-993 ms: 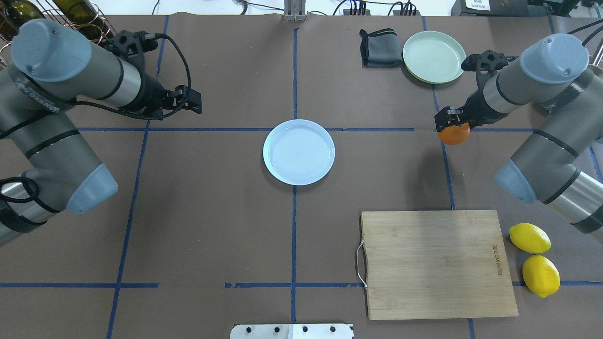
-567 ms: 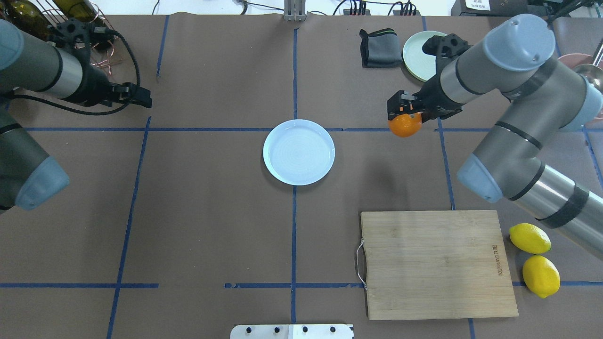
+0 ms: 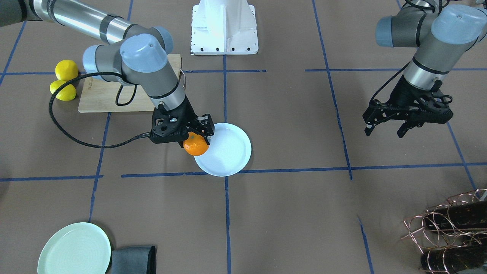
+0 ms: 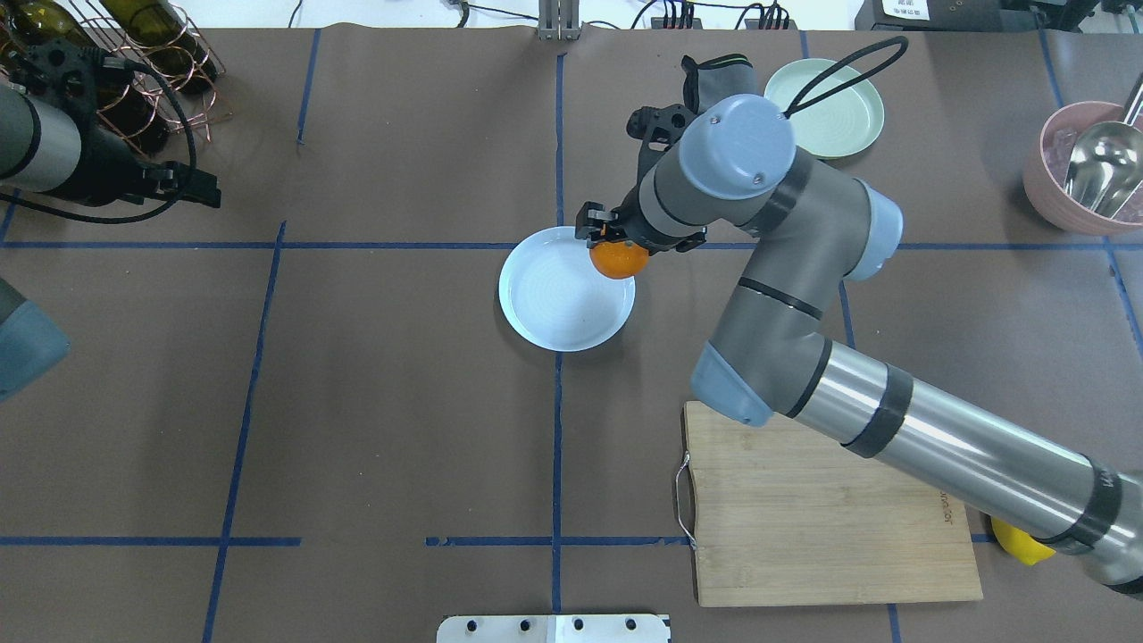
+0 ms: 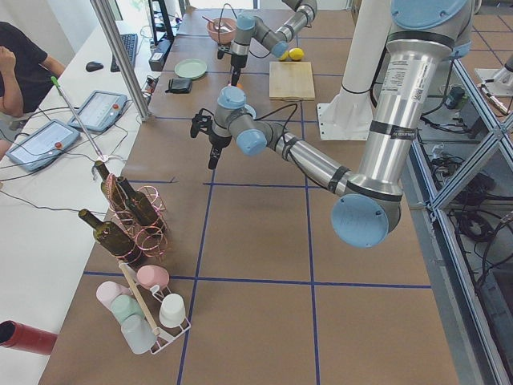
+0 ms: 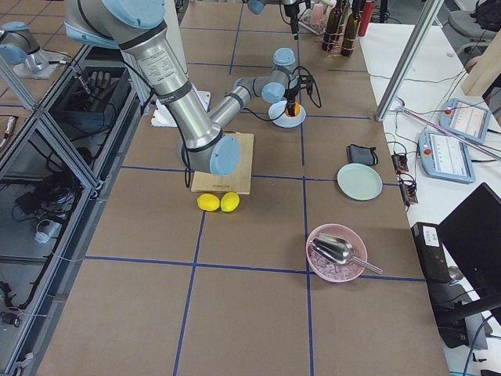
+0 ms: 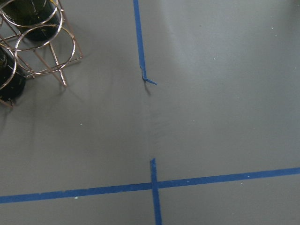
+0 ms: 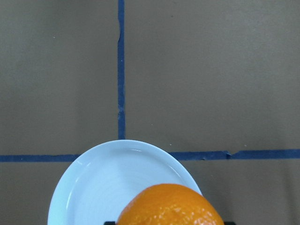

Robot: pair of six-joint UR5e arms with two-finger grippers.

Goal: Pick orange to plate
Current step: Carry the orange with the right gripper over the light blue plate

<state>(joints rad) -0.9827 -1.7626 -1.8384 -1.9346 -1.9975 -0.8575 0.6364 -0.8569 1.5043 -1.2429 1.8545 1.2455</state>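
Over plate (image 4: 554, 314) rim, right fingers (image 3: 207, 129) clamped on orange (image 3: 196, 145); left fingers (image 3: 370, 123) spread wide.

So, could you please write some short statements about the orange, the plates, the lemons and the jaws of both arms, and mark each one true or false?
1. The right jaws hold the orange above the edge of the pale blue plate. True.
2. The orange lies on the mint-green plate. False: the mint-green plate carries nothing; the orange is in the right jaws.
3. The left jaws are open and hold nothing. True.
4. Both lemons lie on the cutting board. False: the lemons lie on the table, beside the cutting board.
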